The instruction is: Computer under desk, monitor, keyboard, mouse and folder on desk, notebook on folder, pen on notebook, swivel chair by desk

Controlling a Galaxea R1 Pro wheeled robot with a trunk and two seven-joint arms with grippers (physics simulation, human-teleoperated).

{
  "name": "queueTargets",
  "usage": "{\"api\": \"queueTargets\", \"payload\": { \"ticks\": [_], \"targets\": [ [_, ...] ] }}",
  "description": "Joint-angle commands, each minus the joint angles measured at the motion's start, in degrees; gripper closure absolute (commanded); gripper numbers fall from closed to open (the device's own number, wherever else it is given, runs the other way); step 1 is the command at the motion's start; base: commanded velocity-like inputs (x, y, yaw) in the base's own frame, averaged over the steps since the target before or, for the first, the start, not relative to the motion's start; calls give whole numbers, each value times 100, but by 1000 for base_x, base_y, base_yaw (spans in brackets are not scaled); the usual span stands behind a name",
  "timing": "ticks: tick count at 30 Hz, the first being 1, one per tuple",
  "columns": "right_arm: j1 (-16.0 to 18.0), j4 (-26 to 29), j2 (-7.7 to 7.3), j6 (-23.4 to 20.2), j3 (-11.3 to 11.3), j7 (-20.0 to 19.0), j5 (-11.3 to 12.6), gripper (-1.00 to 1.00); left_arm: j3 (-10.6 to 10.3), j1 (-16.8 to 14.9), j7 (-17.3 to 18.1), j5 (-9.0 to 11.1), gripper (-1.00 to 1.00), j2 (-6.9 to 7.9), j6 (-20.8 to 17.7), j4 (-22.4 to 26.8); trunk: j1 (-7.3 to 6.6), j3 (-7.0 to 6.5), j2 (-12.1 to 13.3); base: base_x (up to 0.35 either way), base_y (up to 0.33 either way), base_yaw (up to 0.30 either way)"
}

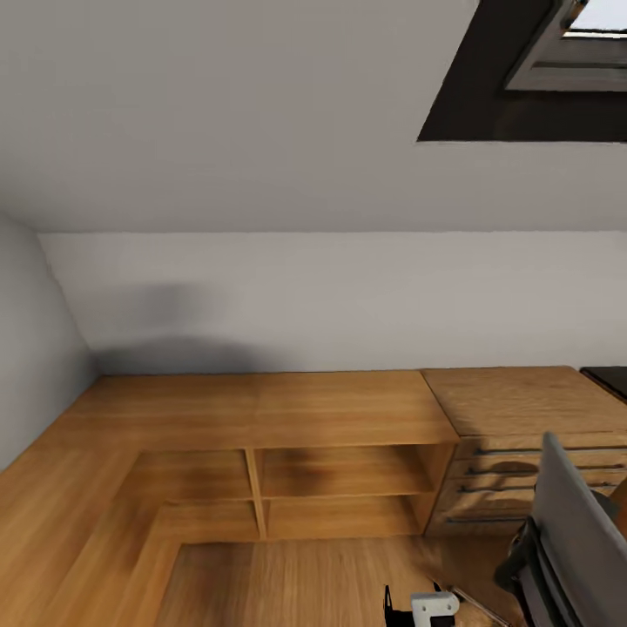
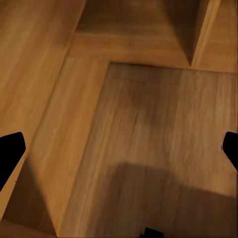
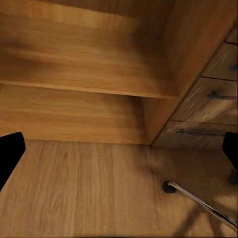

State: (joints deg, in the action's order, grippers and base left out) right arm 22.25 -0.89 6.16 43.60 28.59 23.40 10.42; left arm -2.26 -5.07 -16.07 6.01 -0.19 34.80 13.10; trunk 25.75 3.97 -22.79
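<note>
The swivel chair [image 1: 575, 522] stands at the lower right of the head view, showing its grey back and black frame, in front of a wooden drawer chest. One metal leg of its base with a castor [image 3: 171, 187] lies on the floor in the right wrist view. A black corner of the desk [image 1: 610, 379] peeks in at the right edge beyond the chest. My left gripper [image 2: 119, 153] hangs open over the plank floor with nothing between its fingers. My right gripper [image 3: 119, 153] is open too, high above the floor and facing the shelves.
A low light wooden shelf unit [image 1: 344, 470] with open compartments runs along the grey wall and turns down the left side. The drawer chest [image 1: 514, 418] adjoins it on the right. A dark-framed skylight [image 1: 557, 70] sits in the sloped ceiling.
</note>
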Motion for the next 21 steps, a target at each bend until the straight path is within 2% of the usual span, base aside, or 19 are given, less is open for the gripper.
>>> {"api": "queueTargets", "payload": {
  "ticks": [1,8,17,21],
  "targets": [
    [7,-9,5,15,47,17,48,-100,-26,-3,-1,58,-100,1,21,0,4,13,-13,0,0,-300],
    [7,-8,65,-44,39,37,102,-100,-24,-3,-1,58,-100,1,26,0,4,13,-13,0,0,-300],
    [7,-8,58,-56,9,46,117,-100,-5,-3,-9,66,-100,4,47,0,4,13,-13,0,0,-300],
    [7,-24,31,-60,-6,49,206,-100,-5,-3,-10,67,-100,2,52,0,4,13,-13,0,0,-299]
  ]
}}
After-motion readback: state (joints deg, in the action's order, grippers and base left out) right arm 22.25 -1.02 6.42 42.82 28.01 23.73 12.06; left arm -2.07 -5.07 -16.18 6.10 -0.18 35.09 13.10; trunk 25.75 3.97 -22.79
